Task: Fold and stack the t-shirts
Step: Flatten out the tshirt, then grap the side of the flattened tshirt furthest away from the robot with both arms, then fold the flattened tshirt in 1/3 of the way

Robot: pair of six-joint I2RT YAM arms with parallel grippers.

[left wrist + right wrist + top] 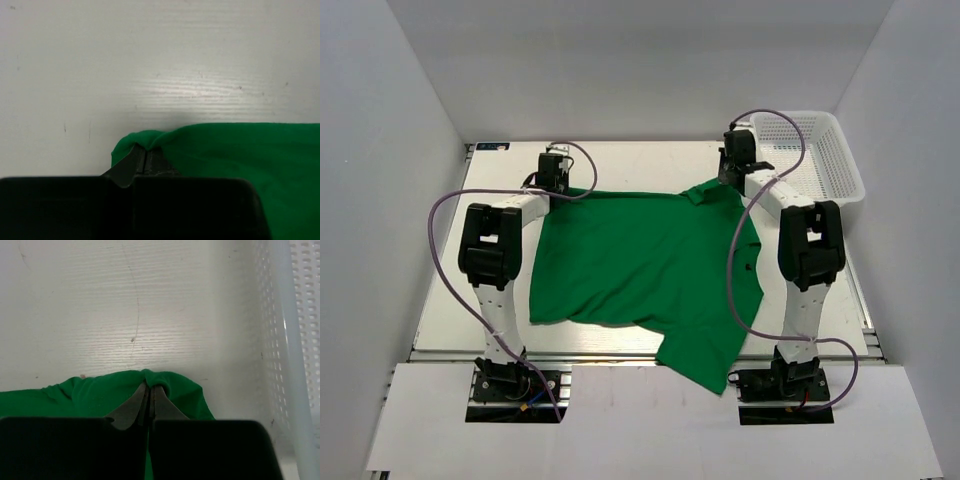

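Note:
A bright green t-shirt (pixel 640 255) lies spread on the white table, one part hanging over the near edge. My left gripper (pixel 553 186) is shut on the shirt's far left corner; in the left wrist view its jaws (pixel 144 152) pinch a fold of green cloth (pixel 240 150). My right gripper (pixel 730 177) is shut on the shirt's far right corner near the collar; in the right wrist view its jaws (pixel 149 390) are closed on a bunched fold of green fabric (pixel 90 392).
A white plastic mesh basket (pixel 815 150) stands at the back right, close to my right gripper; its wall (pixel 292 340) fills the right of the right wrist view. White walls enclose the table on three sides.

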